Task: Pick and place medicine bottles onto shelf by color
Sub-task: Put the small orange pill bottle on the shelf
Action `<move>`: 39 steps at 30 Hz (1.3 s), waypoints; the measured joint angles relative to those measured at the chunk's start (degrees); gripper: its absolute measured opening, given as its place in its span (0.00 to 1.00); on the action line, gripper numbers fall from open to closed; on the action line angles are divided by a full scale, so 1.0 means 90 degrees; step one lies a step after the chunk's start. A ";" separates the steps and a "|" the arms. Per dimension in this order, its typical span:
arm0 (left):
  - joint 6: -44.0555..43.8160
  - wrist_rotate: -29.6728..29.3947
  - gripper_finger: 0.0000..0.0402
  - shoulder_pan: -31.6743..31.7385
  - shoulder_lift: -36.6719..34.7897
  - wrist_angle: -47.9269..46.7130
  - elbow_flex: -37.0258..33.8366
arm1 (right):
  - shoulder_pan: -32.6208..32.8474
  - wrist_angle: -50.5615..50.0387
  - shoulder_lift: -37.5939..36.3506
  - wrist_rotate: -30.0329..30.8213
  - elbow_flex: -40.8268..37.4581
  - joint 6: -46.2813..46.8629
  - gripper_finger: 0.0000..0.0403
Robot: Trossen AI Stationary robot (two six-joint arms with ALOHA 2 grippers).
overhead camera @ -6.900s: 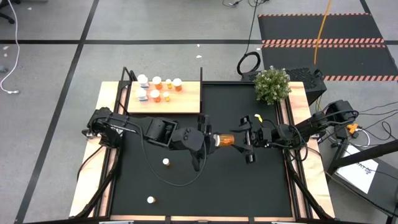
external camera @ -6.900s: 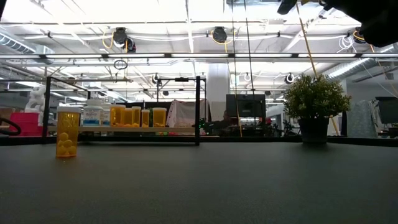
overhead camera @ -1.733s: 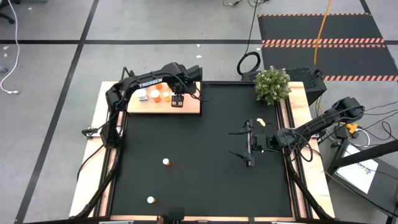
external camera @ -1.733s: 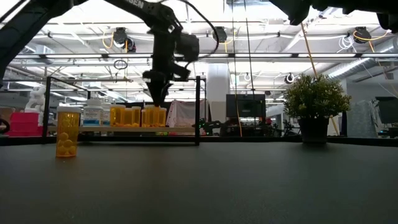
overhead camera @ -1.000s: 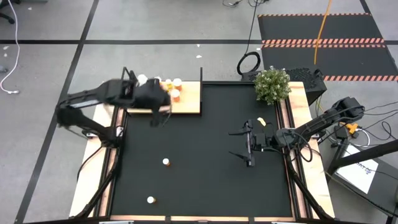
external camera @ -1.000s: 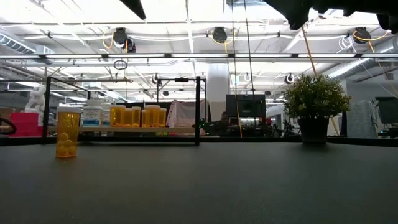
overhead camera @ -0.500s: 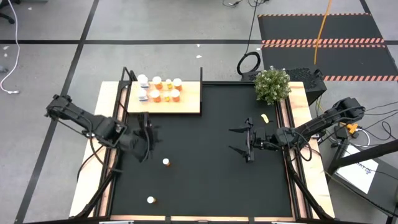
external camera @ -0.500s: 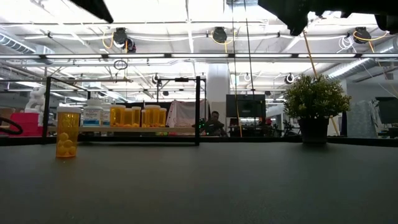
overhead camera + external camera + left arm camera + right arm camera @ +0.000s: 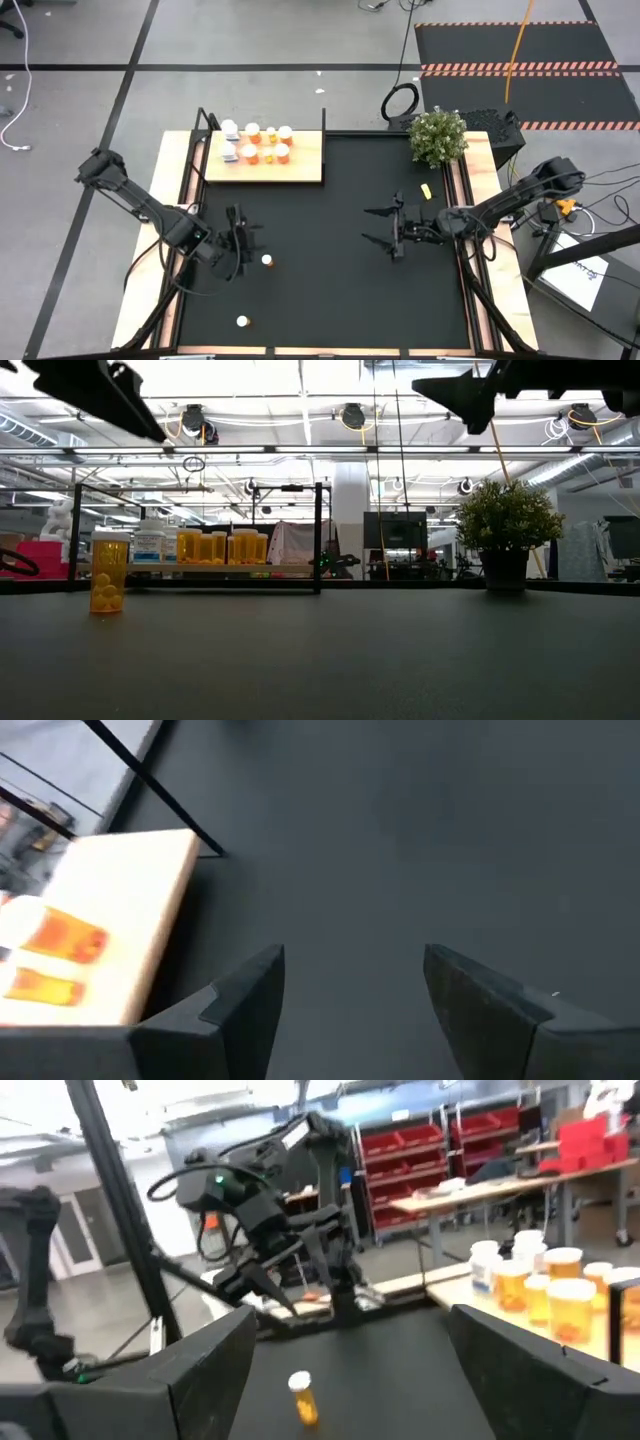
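The shelf (image 9: 300, 165) is a light-wood board with black posts at the mat's far left corner. Several bottles (image 9: 256, 143) stand on it, white ones to the left of orange ones (image 9: 222, 547). Two more white-capped bottles stand on the black mat (image 9: 267, 260) (image 9: 242, 321); the low view shows one of them, orange and upright (image 9: 108, 573). My left gripper (image 9: 250, 243) hovers open just left of the farther bottle (image 9: 302, 1395), its fingers (image 9: 250, 1000) wide apart over bare mat. My right gripper (image 9: 372, 226) hangs open over the mat's right half.
A potted plant (image 9: 437, 136) stands at the mat's far right corner. A small yellow part of my right arm shows beyond its gripper. Wooden strips (image 9: 145, 290) run along both sides. Open mat lies between the two arms.
My left arm has swung from the shelf's near edge toward the table's near side and now hovers over the mat beside the farther loose bottle, still open. My right gripper has shifted slightly toward the left. No bottle has moved.
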 joint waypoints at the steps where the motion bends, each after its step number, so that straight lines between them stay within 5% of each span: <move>1: -0.0092 0.0018 0.60 -0.0010 0.0000 0.0214 -0.0139 | 0.0029 -0.0001 0.0080 -0.0001 0.0001 0.0051 0.82; 15: -0.0811 0.0234 0.60 -0.0512 0.0000 0.1500 -0.1581 | 0.0158 0.0027 0.0599 0.0017 0.0001 0.0236 0.82; 28: -0.1391 0.0340 0.60 -0.1264 0.0094 0.4477 -0.3280 | 0.0167 0.0055 0.0599 0.0016 0.0001 0.0232 0.82; 39: -0.1384 0.0361 0.60 -0.1325 0.1262 0.5517 -0.3392 | 0.0170 0.0023 0.0599 0.0012 0.0001 0.0119 0.82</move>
